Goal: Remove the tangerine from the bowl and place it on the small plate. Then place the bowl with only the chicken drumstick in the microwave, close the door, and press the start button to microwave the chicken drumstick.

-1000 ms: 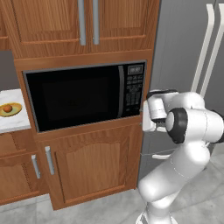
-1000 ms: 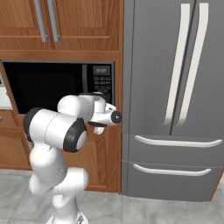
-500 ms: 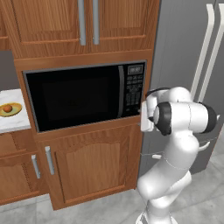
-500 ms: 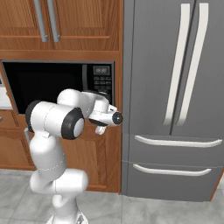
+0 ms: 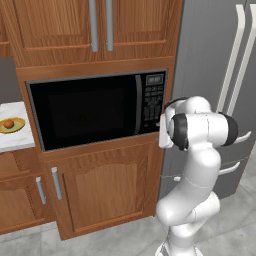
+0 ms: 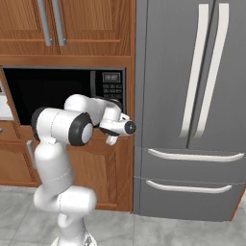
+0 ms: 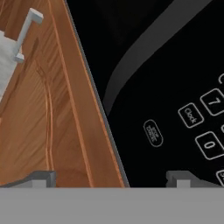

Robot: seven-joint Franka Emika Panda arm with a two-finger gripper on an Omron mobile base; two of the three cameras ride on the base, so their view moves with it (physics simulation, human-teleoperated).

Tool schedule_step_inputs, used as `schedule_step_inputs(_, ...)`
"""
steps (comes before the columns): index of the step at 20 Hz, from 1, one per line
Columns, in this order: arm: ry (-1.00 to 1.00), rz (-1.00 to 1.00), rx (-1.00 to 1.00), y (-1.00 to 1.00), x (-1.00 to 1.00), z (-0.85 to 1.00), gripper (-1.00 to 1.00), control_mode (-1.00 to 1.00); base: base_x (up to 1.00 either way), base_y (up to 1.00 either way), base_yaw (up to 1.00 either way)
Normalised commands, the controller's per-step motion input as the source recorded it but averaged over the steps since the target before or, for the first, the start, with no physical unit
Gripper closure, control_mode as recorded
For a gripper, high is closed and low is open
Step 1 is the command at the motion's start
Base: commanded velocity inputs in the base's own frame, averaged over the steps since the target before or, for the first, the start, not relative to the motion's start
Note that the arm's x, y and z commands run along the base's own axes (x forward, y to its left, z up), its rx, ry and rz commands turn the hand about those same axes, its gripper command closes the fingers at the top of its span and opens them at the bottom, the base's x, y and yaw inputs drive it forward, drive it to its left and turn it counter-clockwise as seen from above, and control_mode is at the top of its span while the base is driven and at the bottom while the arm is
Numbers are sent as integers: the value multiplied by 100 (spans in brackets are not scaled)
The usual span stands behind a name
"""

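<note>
Left base view: door [image 5: 85, 112] of the microwave [image 5: 100, 107] shut at frame centre, tangerine [image 5: 8, 123] sitting on the small plate at far left, well apart from the arm. Right base view: gripper [image 6: 111, 140] low beside the keypad. Hand view: fingers [image 7: 41, 177] spread wide, nothing held, keypad at right; next, press the start button.

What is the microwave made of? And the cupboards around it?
The microwave looks like glossy black glass and plastic: its dark window is smooth, and the keypad carries printed buttons. The cupboards look like varnished wood, with reddish-brown grain lines. It's a rendered scene, so that's only how they look.
</note>
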Motion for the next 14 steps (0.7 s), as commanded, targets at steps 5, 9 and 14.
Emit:
schedule_step_inputs(5, 0, 0, 0, -6, 21, -10, -100, -100, 0, 0, 0)
schedule_step_inputs(9, 0, 0, 0, -12, 16, -11, -100, -100, 0, 0, 0)
schedule_step_inputs(14, 0, 0, 0, -9, 20, -11, -100, -100, 0, 0, 0)
